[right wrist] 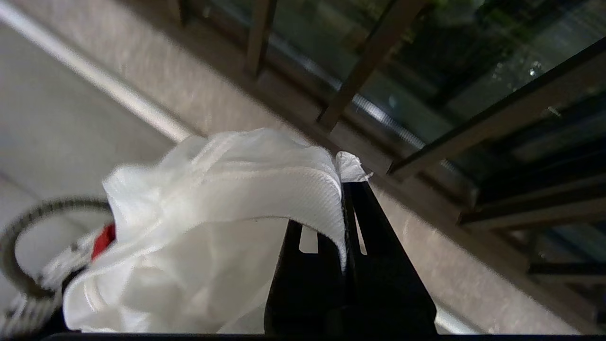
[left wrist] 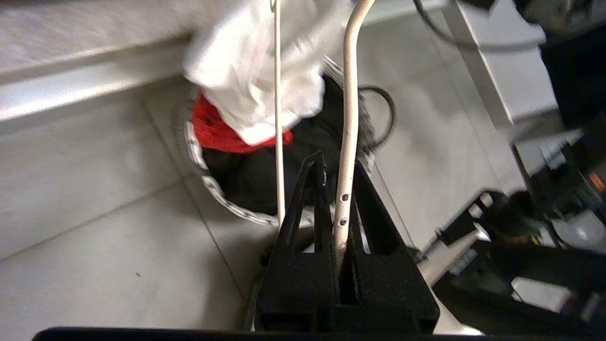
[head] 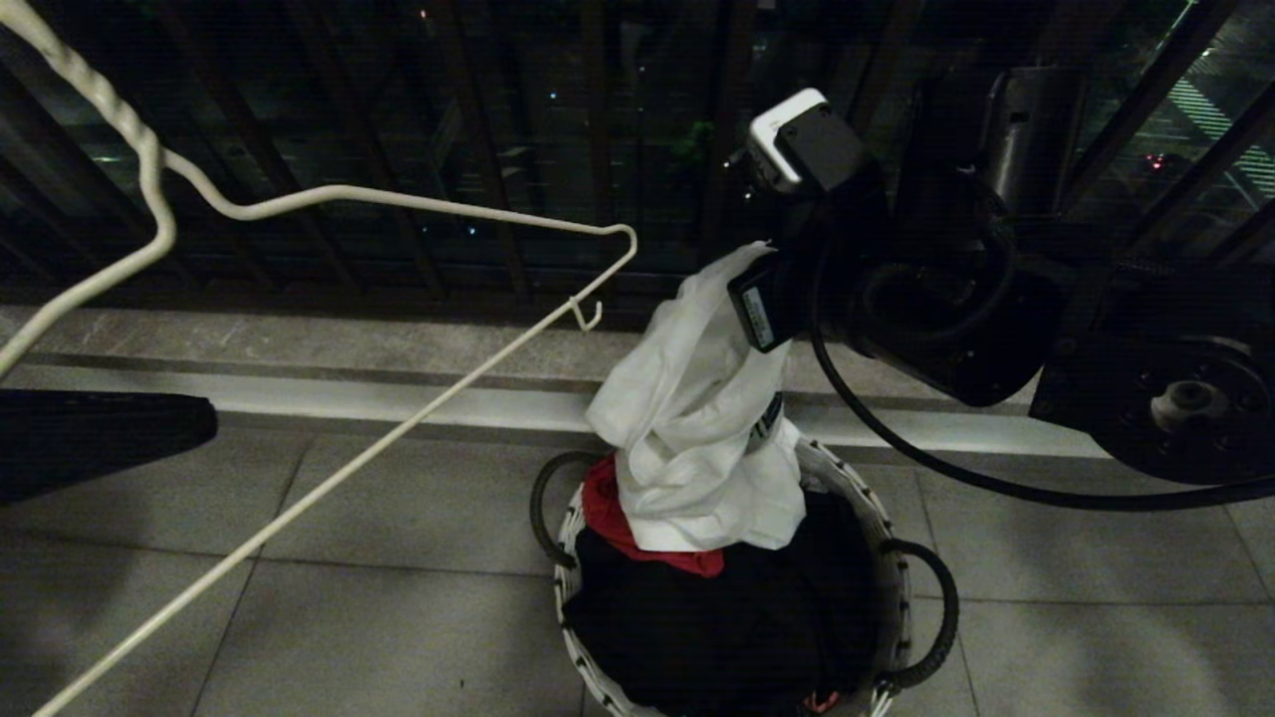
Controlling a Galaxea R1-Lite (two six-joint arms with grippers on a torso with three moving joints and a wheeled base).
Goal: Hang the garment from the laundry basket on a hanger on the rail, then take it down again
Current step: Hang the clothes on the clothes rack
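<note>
Both grippers are clamped: the right gripper [right wrist: 344, 189] on the garment [head: 697, 418], lifted at centre frame from the laundry basket [head: 887, 538]; the left gripper [left wrist: 338, 175] on the hanger [head: 398, 199]; threading is judged next.

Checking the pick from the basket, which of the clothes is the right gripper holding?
The white T-shirt, pinched in the shut right gripper and hanging above the basket. The red cloth and dark clothes lie inside.

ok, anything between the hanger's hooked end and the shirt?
Nothing. In the head view the hanger tip stops short of the shirt, which the right gripper holds above the basket; only the railing behind shows in the gap.
</note>
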